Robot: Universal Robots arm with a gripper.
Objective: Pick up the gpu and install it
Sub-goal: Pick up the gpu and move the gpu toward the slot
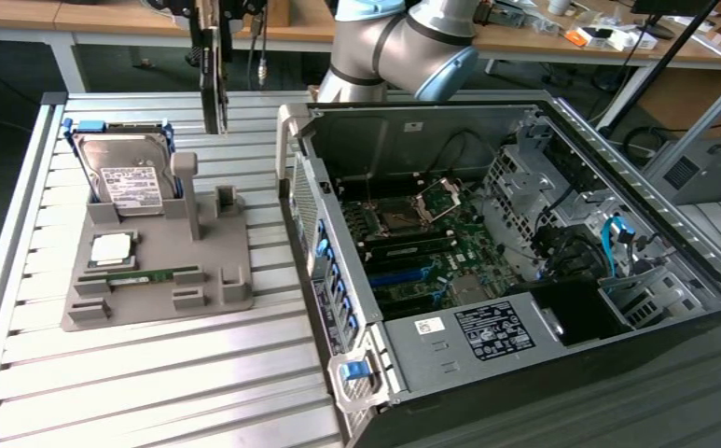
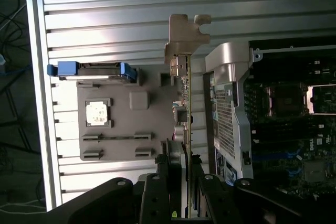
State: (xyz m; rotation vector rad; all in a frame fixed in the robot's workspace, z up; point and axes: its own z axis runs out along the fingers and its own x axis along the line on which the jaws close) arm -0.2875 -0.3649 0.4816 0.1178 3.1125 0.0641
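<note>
At the left of the exterior view, a slatted metal counter [image 1: 148, 373] carries a grey parts holder [image 1: 211, 289]. A hard drive [image 1: 124, 177] stands upright at the holder's back, with a processor chip [image 1: 111, 247] lying flat in front of it. Nearer the lower edge, a narrow memory stick [image 1: 143, 277] sits in its groove.

Just to the right of the holder, in the upper left-centre of the frame, the gpu [image 1: 214, 84] hangs edge-on and upright above the counter. It sits between the holder and the near wall of the computer case. The wrist view shows the card as a thin line, with its silver bracket [image 2: 186, 35] at the end away from the arm.

The fingers [image 2: 169, 177] are closed part-way onto the card, one pressing each flat face at the end opposite the bracket.

Further right, the robot arm [image 1: 397, 42] curves down from the top centre. The open computer case [image 1: 709, 280] takes up the right half of the frame, lying on its side with the motherboard [image 1: 422, 243] exposed.
</note>
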